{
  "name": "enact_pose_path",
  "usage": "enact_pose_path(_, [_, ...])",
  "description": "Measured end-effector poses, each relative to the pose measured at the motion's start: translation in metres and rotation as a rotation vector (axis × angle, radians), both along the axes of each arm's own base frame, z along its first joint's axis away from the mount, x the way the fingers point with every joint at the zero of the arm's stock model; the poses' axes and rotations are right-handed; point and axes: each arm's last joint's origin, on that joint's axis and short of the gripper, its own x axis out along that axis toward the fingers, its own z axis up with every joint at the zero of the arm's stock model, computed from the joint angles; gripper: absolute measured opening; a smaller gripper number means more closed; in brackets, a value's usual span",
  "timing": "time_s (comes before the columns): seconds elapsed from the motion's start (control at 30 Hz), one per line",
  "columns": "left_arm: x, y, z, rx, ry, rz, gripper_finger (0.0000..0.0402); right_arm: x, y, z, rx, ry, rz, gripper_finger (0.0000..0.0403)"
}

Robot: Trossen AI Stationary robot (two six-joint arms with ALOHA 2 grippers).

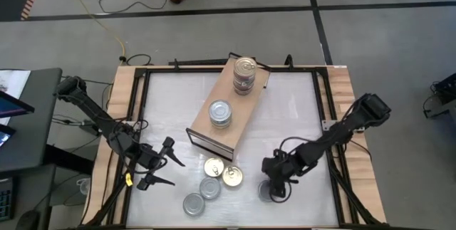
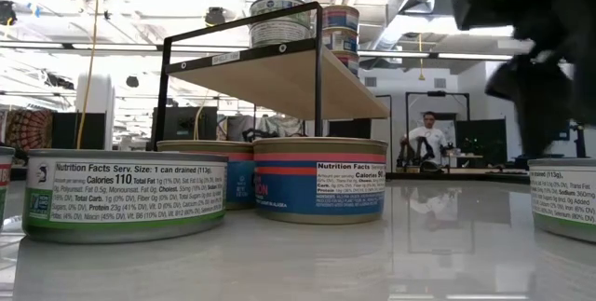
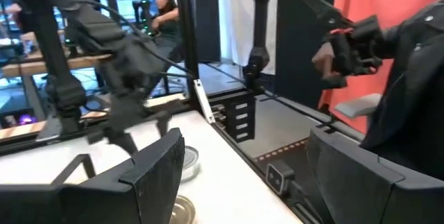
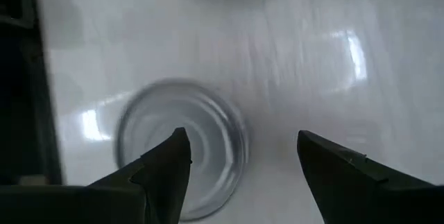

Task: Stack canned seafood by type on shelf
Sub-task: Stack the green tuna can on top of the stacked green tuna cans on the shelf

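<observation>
Right gripper [image 1: 273, 189] hangs low over the table's near right area with its fingers [image 4: 163, 165] spread and nothing between them. A silver tin [image 4: 182, 144] lies flat on the table directly below; one finger overlaps the tin's lid in the right wrist view while the other stands over bare table beside it. Left gripper [image 1: 158, 167] waits over the near left area, fingers likewise spread and empty.

Largest item: the shelf [image 1: 229, 107] sits mid-table, its long axis running diagonally from near left to far right. On its board stand two stacks: a gold-lidded stack [image 1: 244, 74] at the far end and a silver-lidded stack [image 1: 220, 112] toward the middle.

Loose tins: a cluster of four [image 1: 211, 181] lies on the table just beside the shelf's near end, two with gold lids and two with silver. The fifth is the silver tin under the right gripper, well apart from the cluster.

Handling, as a judgement:
- Each tin is rigid metal, probably dense for its size, not fragile
- Side wall is smooth and may slip; the table is glossy, so a nudged tin may slide
- Take hold across the diameter, fingers on opposite side walls below the rim

Orientation: every tin lies lid up, axis vertical; being round, it has no long axis and no preferred approach angle
</observation>
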Motion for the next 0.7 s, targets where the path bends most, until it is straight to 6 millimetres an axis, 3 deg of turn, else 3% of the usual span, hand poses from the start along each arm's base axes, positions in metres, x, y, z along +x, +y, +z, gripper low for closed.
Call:
enact_pose_path(0.13, [0.0, 0.001, 0.0, 0.004, -0.001, 0.023, 0.0287, -0.002, 0.008, -0.013, -0.05, 0.056, 0.012, 0.0285])
enact_pose_path(0.3, [0.0, 0.001, 0.0, 0.006, -0.002, 0.027, 0.0287, -0.008, 0.0, -0.019, -0.138, 0.142, -0.043, 0.0285])
enact_pose_path(0.7, [0.0, 0.001, 0.0, 0.005, -0.001, 0.03, 0.0287, -0.017, -0.047, -0.013, -0.354, 0.241, -0.213, 0.0285])
